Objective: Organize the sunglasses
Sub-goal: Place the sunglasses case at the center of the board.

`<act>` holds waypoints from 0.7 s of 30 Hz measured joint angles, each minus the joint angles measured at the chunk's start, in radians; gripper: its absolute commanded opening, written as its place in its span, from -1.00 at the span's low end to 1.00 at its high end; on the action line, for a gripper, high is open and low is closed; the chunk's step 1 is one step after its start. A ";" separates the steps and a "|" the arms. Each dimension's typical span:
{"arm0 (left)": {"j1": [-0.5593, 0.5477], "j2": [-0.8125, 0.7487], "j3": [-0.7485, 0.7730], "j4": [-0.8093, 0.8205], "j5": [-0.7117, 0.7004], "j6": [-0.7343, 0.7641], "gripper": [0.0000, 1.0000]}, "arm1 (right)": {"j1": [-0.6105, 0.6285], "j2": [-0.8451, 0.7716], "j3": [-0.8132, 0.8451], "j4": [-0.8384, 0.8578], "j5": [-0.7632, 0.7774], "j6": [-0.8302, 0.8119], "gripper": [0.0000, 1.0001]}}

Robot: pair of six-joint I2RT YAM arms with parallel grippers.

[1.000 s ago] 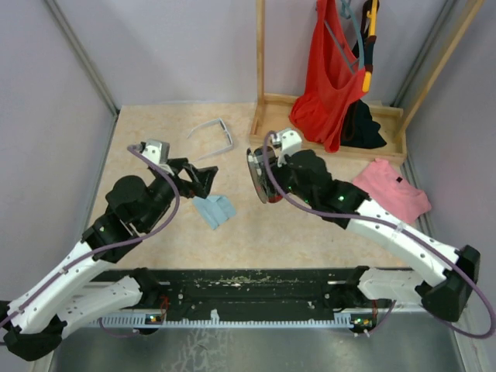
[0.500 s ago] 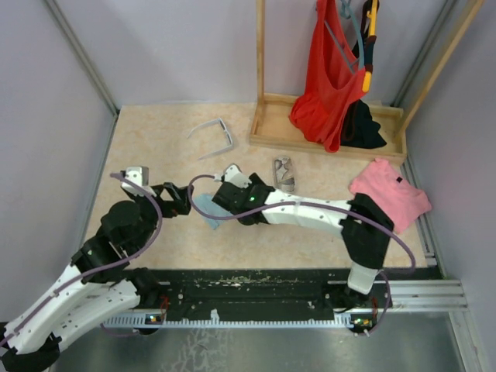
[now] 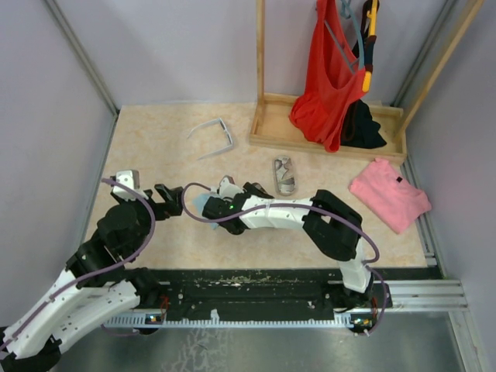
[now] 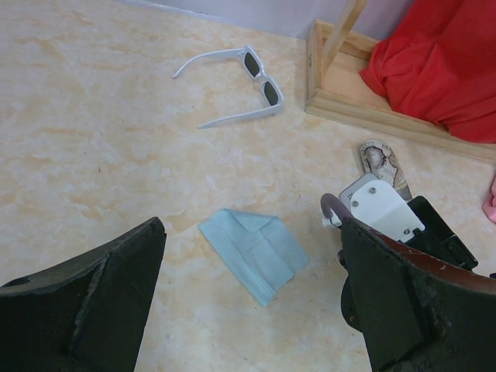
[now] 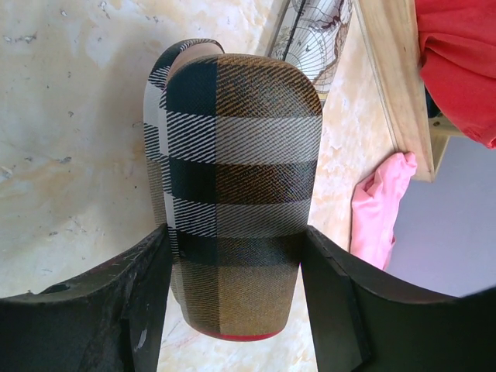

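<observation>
Left gripper (image 4: 249, 229) — jaws wide apart, holding nothing, above the blue cloth (image 4: 260, 260). Right gripper (image 5: 235, 240) — clamped on the plaid case (image 5: 240, 139), near the cloth's right side. White sunglasses (image 3: 213, 133) lie with arms unfolded on the table (image 3: 155, 147), at its far side, left of the wooden rack (image 3: 267, 128) and well apart from both grippers.

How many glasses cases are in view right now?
2. A plaid case is gripped in the right tool; a grey patterned case lies beside the wooden stand. Others may be hidden.
</observation>
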 measured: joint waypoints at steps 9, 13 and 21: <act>0.000 -0.028 0.000 -0.007 -0.011 -0.018 0.99 | 0.001 0.014 0.000 0.005 0.003 -0.012 -0.11; 0.000 -0.029 0.000 -0.006 -0.011 -0.022 0.99 | 0.004 0.016 -0.001 0.015 -0.010 -0.021 -0.01; 0.000 -0.029 0.000 -0.006 -0.011 -0.029 0.99 | 0.005 0.016 -0.007 0.044 -0.033 -0.035 0.20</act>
